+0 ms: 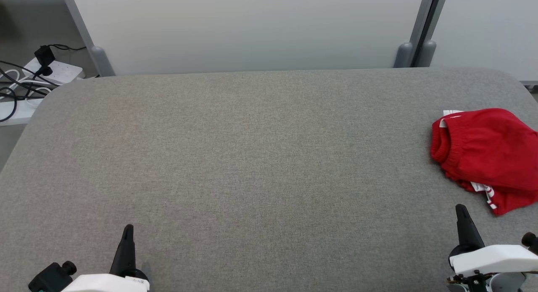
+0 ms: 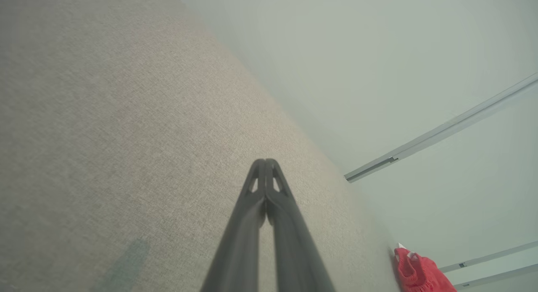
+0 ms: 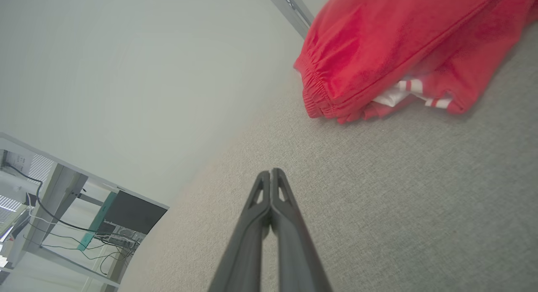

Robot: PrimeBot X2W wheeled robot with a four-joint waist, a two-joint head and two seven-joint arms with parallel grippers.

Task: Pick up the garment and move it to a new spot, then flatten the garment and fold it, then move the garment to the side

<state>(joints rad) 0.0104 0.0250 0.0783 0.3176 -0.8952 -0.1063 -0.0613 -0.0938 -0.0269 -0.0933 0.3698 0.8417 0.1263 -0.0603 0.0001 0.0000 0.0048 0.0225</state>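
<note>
Garment (image 1: 487, 157) crumpled, just ahead of closed right gripper (image 1: 461, 210), apart

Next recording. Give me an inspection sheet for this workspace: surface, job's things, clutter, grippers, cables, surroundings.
Surface: grey fabric-covered table with rounded far corners.
Job's things: red garment with white stripes, lying in bunched layers near the table's right edge, elastic waistband facing left.
Clutter: nothing seen.
Grippers: left gripper at the lower left, fingers shut, holding nothing. Right gripper at the lower right, fingers shut, just short of the garment and not touching it.
Cables: black and white cables and a white power strip, off the table beyond its far left corner.
Surroundings: pale panels on grey posts behind the table.
</note>
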